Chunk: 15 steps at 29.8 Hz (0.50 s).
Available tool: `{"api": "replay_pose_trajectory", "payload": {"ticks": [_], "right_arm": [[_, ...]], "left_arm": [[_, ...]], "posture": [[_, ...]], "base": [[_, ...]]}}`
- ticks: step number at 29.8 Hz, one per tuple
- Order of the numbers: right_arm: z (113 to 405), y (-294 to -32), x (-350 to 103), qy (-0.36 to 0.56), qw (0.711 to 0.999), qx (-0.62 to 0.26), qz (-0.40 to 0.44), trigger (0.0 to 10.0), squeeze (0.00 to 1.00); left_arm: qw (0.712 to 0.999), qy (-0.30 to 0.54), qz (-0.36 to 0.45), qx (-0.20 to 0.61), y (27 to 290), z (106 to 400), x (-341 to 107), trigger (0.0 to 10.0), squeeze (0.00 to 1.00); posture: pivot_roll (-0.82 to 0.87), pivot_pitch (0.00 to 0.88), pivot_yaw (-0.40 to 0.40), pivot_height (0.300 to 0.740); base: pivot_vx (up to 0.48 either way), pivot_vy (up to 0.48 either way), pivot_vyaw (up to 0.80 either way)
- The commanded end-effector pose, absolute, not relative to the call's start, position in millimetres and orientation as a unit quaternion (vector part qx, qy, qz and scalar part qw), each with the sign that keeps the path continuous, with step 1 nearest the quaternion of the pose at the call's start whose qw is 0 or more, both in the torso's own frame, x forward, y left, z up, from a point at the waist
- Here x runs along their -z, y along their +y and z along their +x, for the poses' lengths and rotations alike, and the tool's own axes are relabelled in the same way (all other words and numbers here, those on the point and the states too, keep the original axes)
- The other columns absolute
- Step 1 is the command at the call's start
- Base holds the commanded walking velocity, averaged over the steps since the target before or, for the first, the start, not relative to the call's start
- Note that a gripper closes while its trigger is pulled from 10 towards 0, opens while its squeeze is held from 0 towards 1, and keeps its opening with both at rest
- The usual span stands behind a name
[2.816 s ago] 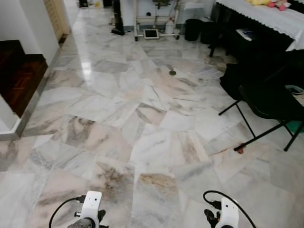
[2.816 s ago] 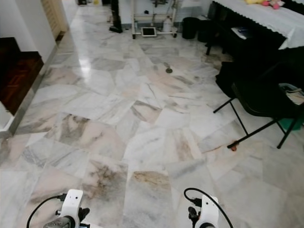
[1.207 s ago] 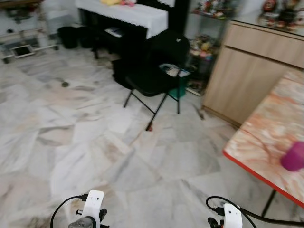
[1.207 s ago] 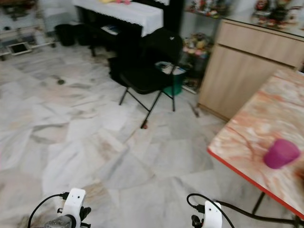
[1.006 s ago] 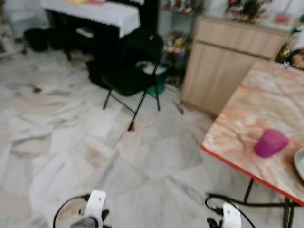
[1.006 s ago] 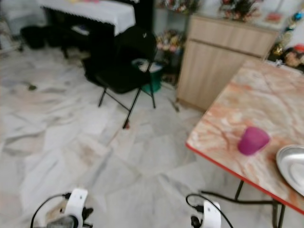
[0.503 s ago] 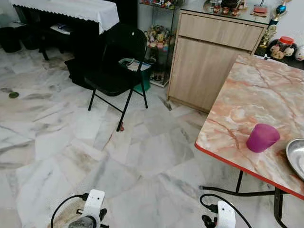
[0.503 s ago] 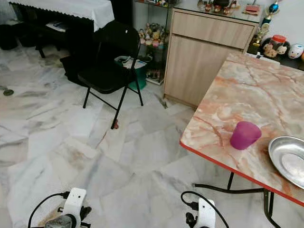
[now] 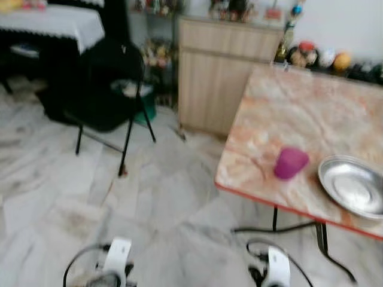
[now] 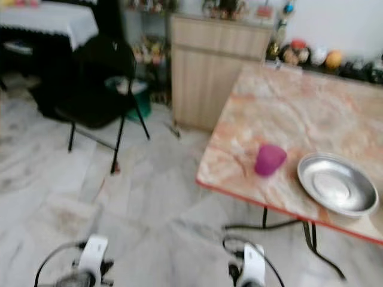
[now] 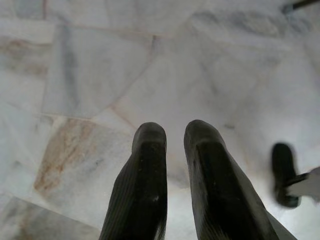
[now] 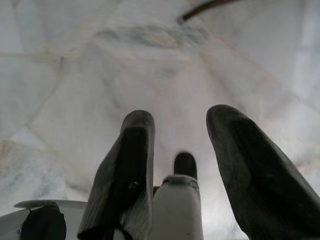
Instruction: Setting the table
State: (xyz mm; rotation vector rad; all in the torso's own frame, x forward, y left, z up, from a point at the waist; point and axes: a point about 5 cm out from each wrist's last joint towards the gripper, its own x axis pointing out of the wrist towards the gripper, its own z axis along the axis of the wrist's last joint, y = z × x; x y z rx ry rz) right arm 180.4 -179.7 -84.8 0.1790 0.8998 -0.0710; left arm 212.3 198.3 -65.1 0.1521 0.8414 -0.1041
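Looking down through the head camera, I see a blurry room. At about 2 o'clock stands the tabletop (image 10: 281,119), pink and orange marble with a red edge. A purple cup (image 10: 269,159) sits upright on it, near the close edge. Just beside the cup, toward 3 o'clock, sits a shiny metal bowl (image 10: 337,183). The cup and the bowl are near each other but not touching. Thin black table legs (image 10: 265,219) show under the red edge.

At 11 o'clock is a black folding chair (image 10: 102,89) on the marble floor (image 10: 119,203). Past it, at 12 o'clock, is a wooden cabinet (image 10: 215,66) with small round things on top, too blurry for me to tell. A white cloth (image 10: 48,18) hangs over a dark piece of furniture at 10 o'clock.

Both arms hang low at 6 o'clock. The left gripper (image 11: 172,137) points at the floor. Its jaws are almost together, with only a thin gap, and they hold nothing. The right gripper (image 12: 182,127) points at the floor too. Its jaws are spread apart with a wide gap and hold nothing. A white robot part (image 12: 177,210) shows below them. In the left wrist view, a small black thing (image 11: 285,172) shows at the side, too blurry to tell.
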Motion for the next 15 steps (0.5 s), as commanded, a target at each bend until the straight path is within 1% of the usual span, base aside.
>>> {"api": "replay_pose_trajectory", "payload": {"ticks": [1, 15], "right_arm": [[178.8, -184.7, 85.3, 0.440, 0.894, 0.041, 0.077, 10.0, 0.00], [176.9, -185.7, 86.0, 0.442, 0.893, 0.038, 0.075, 10.0, 0.00]], "left_arm": [[0.912, 0.402, 0.061, 0.052, 192.7, 213.1, 65.2, 10.0, 0.00], [0.911, 0.402, 0.063, 0.064, 190.3, 213.3, 65.3, 10.0, 0.00]], "posture": [[0.04, 0.000, -0.025, 0.740], [0.04, 0.000, -0.018, 0.740]], "base": [[0.000, 0.000, -0.69], [0.000, 0.000, -0.69]]}}
